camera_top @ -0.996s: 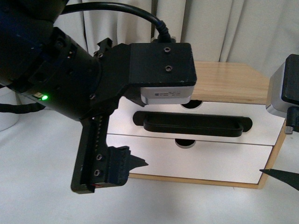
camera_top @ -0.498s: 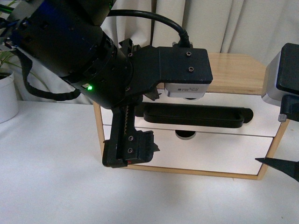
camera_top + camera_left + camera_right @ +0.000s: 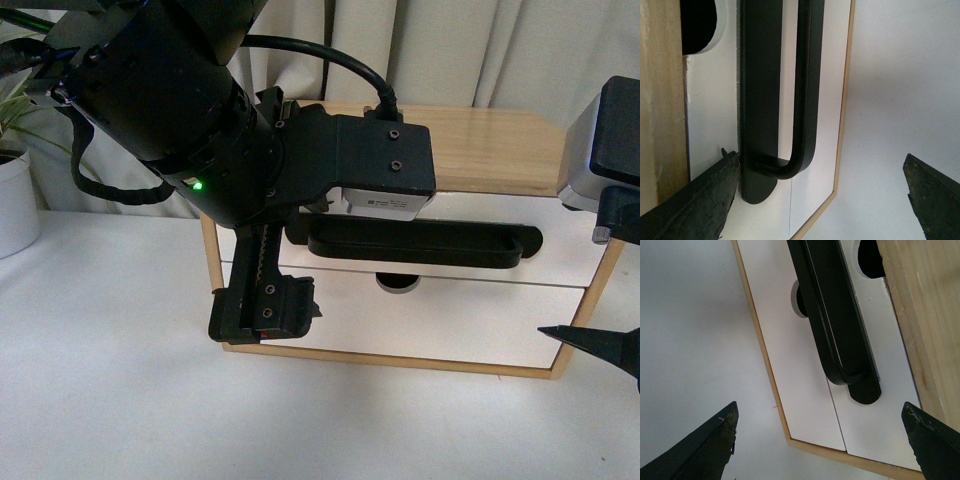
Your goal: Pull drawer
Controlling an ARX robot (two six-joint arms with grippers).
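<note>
1. The left jaws stand wide apart, released and grasping nothing. In the left wrist view one finger (image 3: 695, 202) has its tip right against the end of the handle's black backing strip. The other finger (image 3: 935, 192) is out over the bare white desk (image 3: 900, 75).
2. The drawer (image 3: 560, 255), white-fronted, lies just ahead of those jaws, in the upper slot of the wooden cabinet (image 3: 490, 150). Its front looks level with the front below it, so it appears shut.
3. Its long black bar handle (image 3: 415, 245) runs away from the left jaws. The bar's curved end sits inside their gap, nearer the finger that meets the backing strip.
4. The half-round notch (image 3: 700, 25) in the drawer's top edge shows dark, beyond that same finger.
5. The right jaws are also released, spread wide and empty. In the right wrist view their fingers (image 3: 700, 450) frame the handle's other end, and neither touches it.
6. In the front view only one right fingertip (image 3: 590, 345) shows, just beside the cabinet's lower corner.
7. The lower drawer front (image 3: 450, 325), plain white, lies on the desk side of the handle, between the two pairs of jaws.
8. Beyond both pairs of jaws hangs a pale curtain (image 3: 500, 50).
</note>
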